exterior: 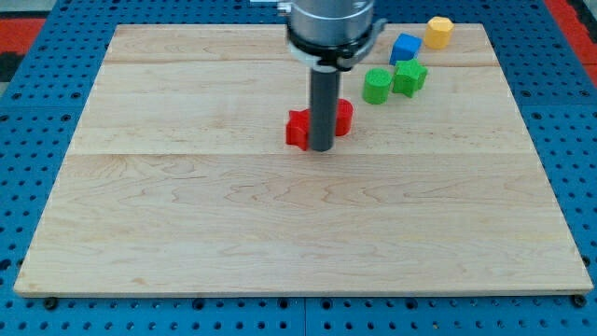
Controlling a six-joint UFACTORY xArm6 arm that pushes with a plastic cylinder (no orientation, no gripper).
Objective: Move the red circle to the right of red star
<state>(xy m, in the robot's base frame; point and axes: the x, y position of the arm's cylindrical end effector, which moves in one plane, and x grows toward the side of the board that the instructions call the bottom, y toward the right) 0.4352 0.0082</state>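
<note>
Two red blocks sit near the middle of the wooden board [187,233], partly hidden by my rod. One red block [298,128] shows at the rod's left, the other red block [343,117] at its right and slightly higher. The right one is the circle and the left one the star. My tip [322,149] rests on the board just below and between the two, close against both.
A green cylinder [377,86] and a green star-like block [409,77] stand at the upper right. A blue block [405,47] and a yellow block [439,32] lie above them near the board's top edge.
</note>
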